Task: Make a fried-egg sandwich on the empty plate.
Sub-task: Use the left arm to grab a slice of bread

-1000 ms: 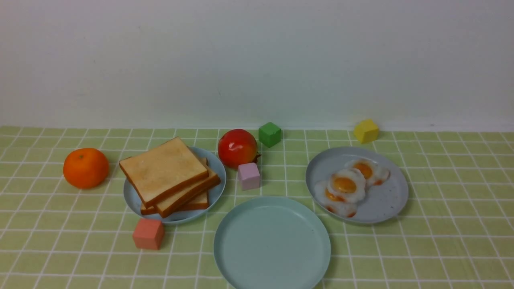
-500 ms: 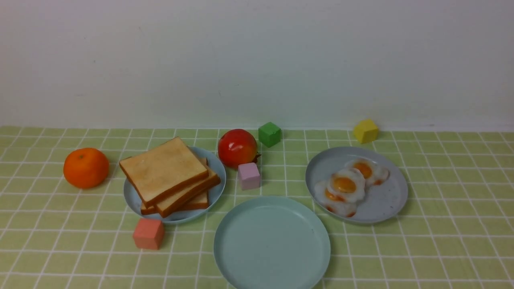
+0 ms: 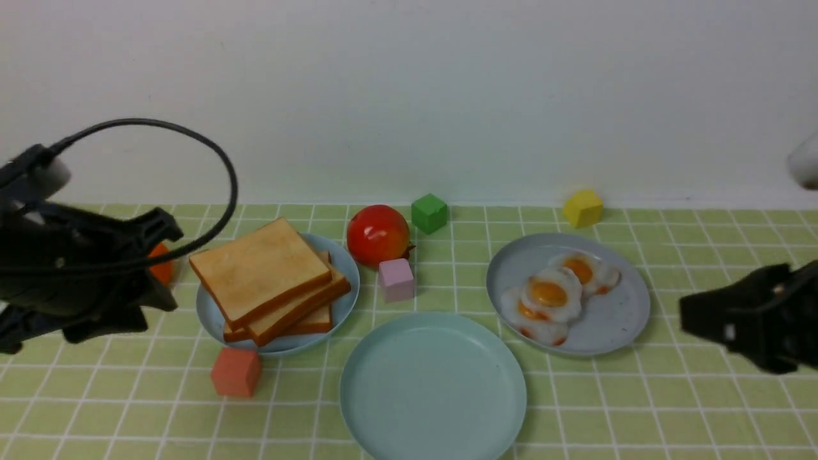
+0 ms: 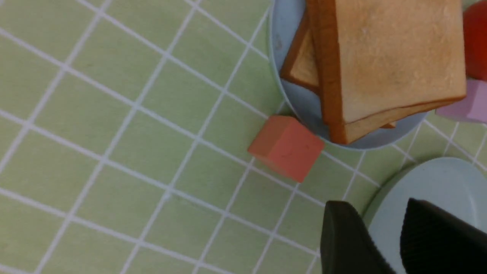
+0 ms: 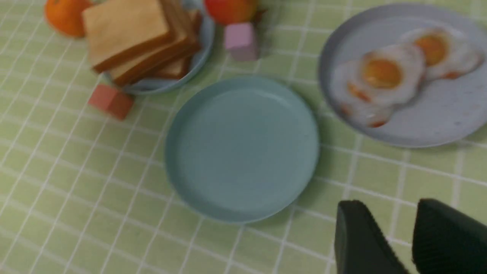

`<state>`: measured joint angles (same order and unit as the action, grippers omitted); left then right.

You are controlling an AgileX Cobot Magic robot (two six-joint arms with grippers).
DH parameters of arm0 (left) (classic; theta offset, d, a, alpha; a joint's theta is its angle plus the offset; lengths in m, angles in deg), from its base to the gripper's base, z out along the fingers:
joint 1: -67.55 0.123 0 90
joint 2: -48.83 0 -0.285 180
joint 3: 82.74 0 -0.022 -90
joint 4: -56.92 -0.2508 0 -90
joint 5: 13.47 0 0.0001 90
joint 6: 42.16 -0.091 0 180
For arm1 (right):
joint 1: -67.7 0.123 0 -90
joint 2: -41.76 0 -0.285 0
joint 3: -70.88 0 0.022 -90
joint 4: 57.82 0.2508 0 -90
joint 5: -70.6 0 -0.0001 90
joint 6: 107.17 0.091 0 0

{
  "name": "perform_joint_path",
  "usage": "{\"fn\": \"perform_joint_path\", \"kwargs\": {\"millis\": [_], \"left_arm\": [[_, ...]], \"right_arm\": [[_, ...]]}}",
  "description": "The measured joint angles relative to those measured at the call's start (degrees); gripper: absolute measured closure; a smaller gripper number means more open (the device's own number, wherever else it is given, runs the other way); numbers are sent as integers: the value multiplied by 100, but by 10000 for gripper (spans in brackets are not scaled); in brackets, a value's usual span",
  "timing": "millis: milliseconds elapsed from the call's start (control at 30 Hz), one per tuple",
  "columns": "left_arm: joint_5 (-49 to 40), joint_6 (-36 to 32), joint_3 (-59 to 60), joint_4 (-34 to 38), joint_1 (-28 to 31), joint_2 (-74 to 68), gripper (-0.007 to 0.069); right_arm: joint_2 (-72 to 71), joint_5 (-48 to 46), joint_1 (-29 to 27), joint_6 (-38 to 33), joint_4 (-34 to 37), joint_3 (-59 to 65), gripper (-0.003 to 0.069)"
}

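Toast piled askew on the blue plate, to the left. Eggs overlapping on the grey plate, to the right. Green plate on the bench, nearer, between those two. Left hand and right hand above the bench, fingers apart on both.

On the table I can count three plates: one teal, one pale blue and one grey. There are four blocks: one green, one yellow, one pink and one coral. Also there are three eggs, one orange and one red fruit. Of toast slices, I see at least three; the exact number I cannot tell.
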<state>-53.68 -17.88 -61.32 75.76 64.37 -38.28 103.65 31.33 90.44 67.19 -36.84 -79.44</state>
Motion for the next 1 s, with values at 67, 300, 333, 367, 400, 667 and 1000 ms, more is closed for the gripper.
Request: {"fn": "perform_joint_path", "kwargs": {"millis": [67, 300, 333, 367, 400, 667, 1000], "left_arm": [[-30, -529, -220, 604, 144, -384, 386], [25, -1830, -685, 1727, 699, -1417, 328], [34, -1855, -687, 1743, 714, -1441, 324], [81, -1954, -698, 1814, 739, -1643, 291], [89, -1968, -698, 1828, 738, -1667, 291], [521, -2813, -700, 2872, 738, -2324, 239], [662, -3787, -700, 3545, 738, -2640, 406]], "right_arm": [[57, 5, 181, -209, 212, 0, 418], [79, 40, 344, -543, 444, 0, 418], [79, 40, 347, -542, 444, 0, 418], [79, 40, 351, -542, 479, 0, 418], [79, 40, 351, -542, 487, 0, 418], [84, 45, 351, -562, 681, 0, 418], [84, 45, 351, -562, 874, 0, 418]]}}
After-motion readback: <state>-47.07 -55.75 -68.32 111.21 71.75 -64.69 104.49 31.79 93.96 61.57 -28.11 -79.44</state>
